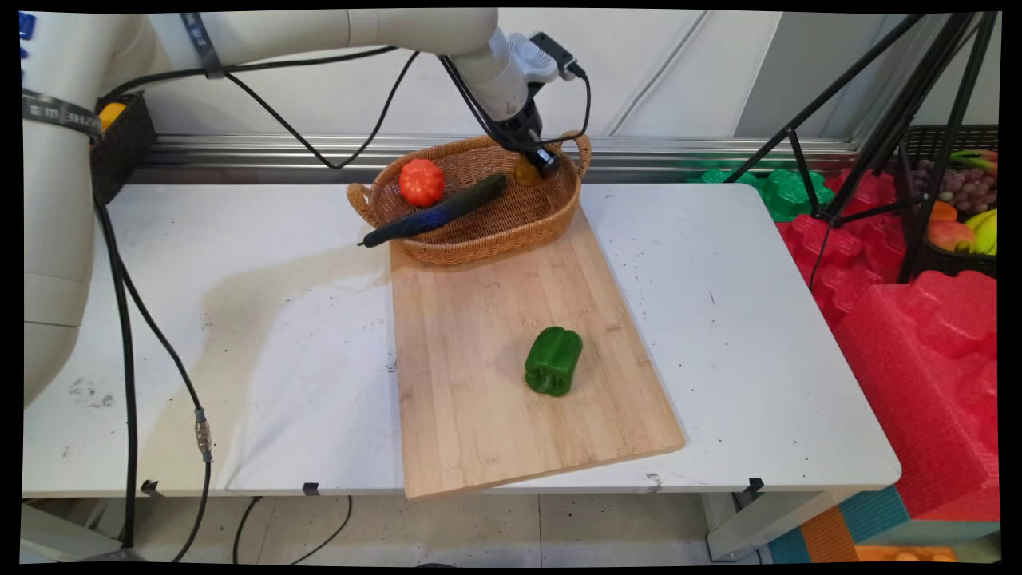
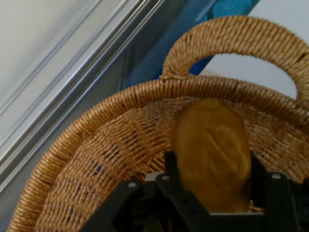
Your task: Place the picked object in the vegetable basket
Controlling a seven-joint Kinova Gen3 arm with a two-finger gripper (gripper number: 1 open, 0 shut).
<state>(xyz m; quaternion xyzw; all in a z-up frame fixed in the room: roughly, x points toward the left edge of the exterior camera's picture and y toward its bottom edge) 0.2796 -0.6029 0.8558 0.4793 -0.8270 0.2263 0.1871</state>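
Gripper: black, two-fingered, being lowered into the upper right part of a wicker basket near the top centre of the main view. In the hand view the gripper is being clenched on a potato, a yellow-brown oval piece that is being held upright between the two fingers, just inside the basket's rim and below its looped handle.

Potato: in the main view only a small yellowish part is being shown, beside the gripper at the basket's far wall.

Basket contents: an orange-red tomato is being kept at the left end; a dark cucumber is lying diagonally across the middle, its lower-left tip overhanging the rim.

Cutting board: pale wood, being occupied at its upper end by the basket and, lower and to the right of its centre, by a green bell pepper lying well apart from the basket.

Table: white, being covered in the centre by the board.
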